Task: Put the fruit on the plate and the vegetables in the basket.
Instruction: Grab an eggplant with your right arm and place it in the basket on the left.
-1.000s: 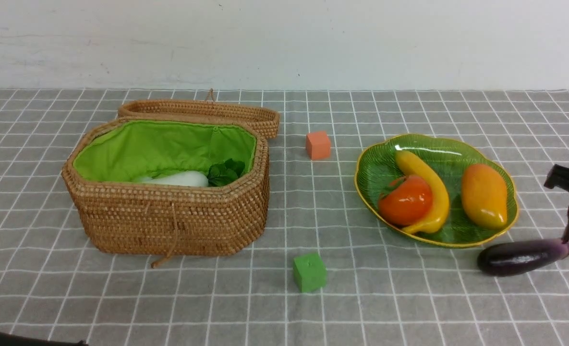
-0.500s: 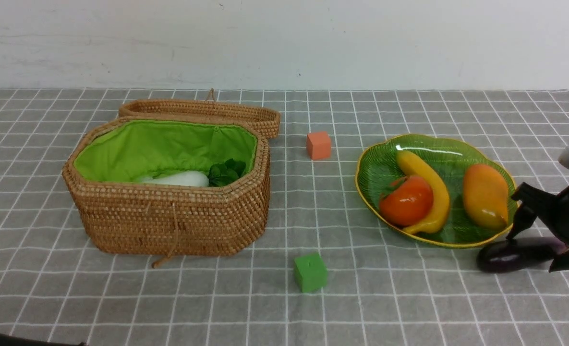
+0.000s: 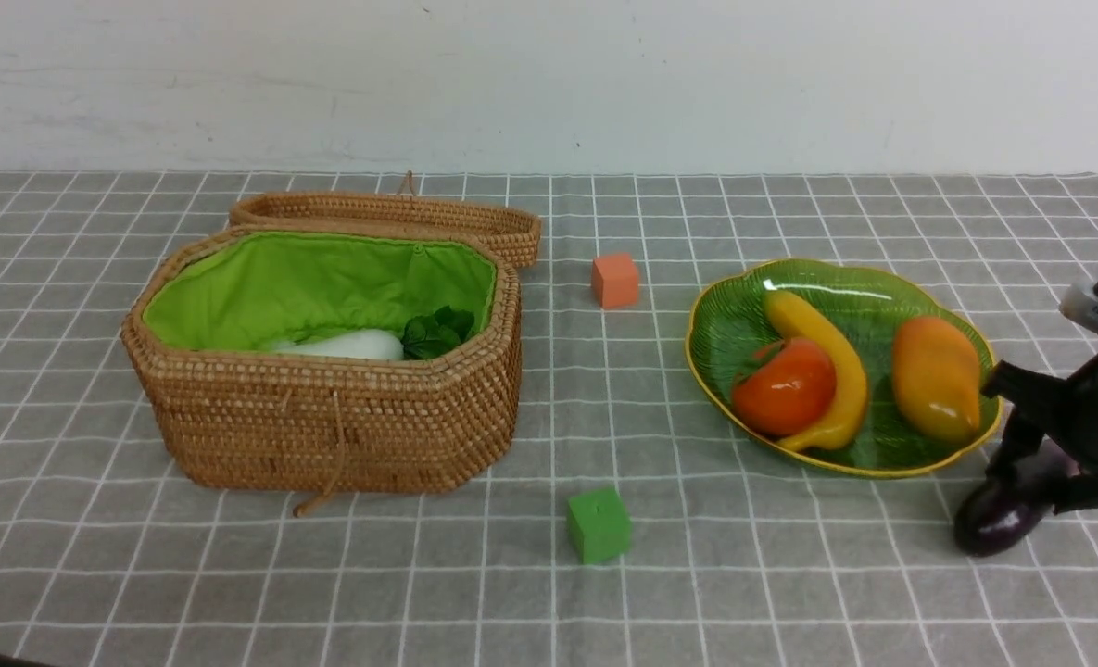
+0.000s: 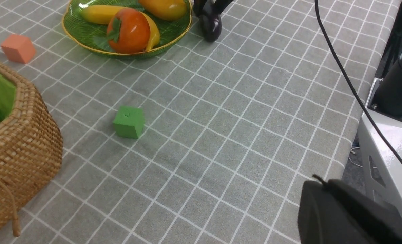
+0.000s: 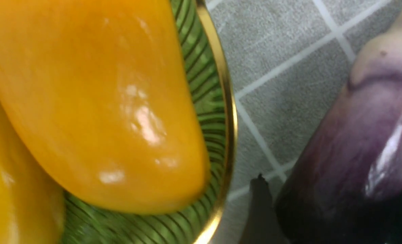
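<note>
The plate (image 3: 873, 287) at the right holds the banana (image 3: 822, 347), persimmon (image 3: 783, 386) and mango (image 3: 935, 375). The open basket (image 3: 326, 435) at the left holds the white radish (image 3: 345, 346). The purple eggplant (image 3: 998, 519) lies on the cloth just off the plate's front right rim, its dark end toward the camera. My right gripper (image 3: 1058, 468) is closing around the eggplant (image 5: 357, 135), beside the plate rim (image 5: 229, 112). My left gripper (image 4: 326, 203) is shut and empty near the table's front edge. The gourd is not in view.
An orange cube (image 3: 614, 280) sits between basket and plate; a green cube (image 3: 597, 524) sits nearer the front. The wicker lid (image 3: 391, 218) lies open behind the basket. A black cable (image 4: 343, 78) and the white robot base (image 4: 390, 142) are at the table edge.
My right gripper came down over the eggplant and is now closing around it. The eggplant swung from lying crosswise to pointing its dark end toward the camera.
</note>
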{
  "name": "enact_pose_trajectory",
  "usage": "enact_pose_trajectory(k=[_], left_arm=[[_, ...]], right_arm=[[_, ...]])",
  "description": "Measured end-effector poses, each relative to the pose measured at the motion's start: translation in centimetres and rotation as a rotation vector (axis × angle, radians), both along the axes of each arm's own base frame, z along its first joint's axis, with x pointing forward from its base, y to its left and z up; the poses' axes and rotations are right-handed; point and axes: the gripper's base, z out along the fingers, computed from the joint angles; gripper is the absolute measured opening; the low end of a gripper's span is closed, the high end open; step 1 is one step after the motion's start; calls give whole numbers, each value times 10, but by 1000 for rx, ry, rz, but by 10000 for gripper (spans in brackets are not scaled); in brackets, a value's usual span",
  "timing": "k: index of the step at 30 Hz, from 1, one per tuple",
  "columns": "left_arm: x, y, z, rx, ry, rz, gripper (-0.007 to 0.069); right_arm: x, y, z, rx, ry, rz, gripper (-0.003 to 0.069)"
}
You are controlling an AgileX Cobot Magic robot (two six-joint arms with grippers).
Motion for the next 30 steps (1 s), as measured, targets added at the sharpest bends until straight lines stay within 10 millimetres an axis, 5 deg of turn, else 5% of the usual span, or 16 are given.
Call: enact_pose_trajectory(k=[4,8,10,12,17,18,22,25,26,30], left_arm=[[0,0,0,-1,1,0,-10],[0,0,1,-9,-7,3,-10],[2,0,3,-44,-4,30,-10],[3,0,4,-52,-1,50,-10],[18,14,2,-26,-4,281,-10],[18,14,2,-26,-5,292,-10],[28,28,3,-56,3,509,-10],[32,34,4,-94,17,619,-10],[33,36,4,-108,22,652,-10],[34,39,5,-117,24,688,-10]], right_arm=[[-10,-4,7,-81,71,110,407],[-20,-6,35,-132,112,159,372],[-22,3,85,-143,14,212,372],[-21,13,102,-137,-34,261,372],[-15,131,192,-3,-433,741,371],[-16,141,194,5,-448,774,371],[-12,247,235,17,-810,1162,371],[-3,306,236,-16,-995,1318,371],[4,332,229,-49,-1076,1377,371],[24,384,194,-109,-1176,1444,371]])
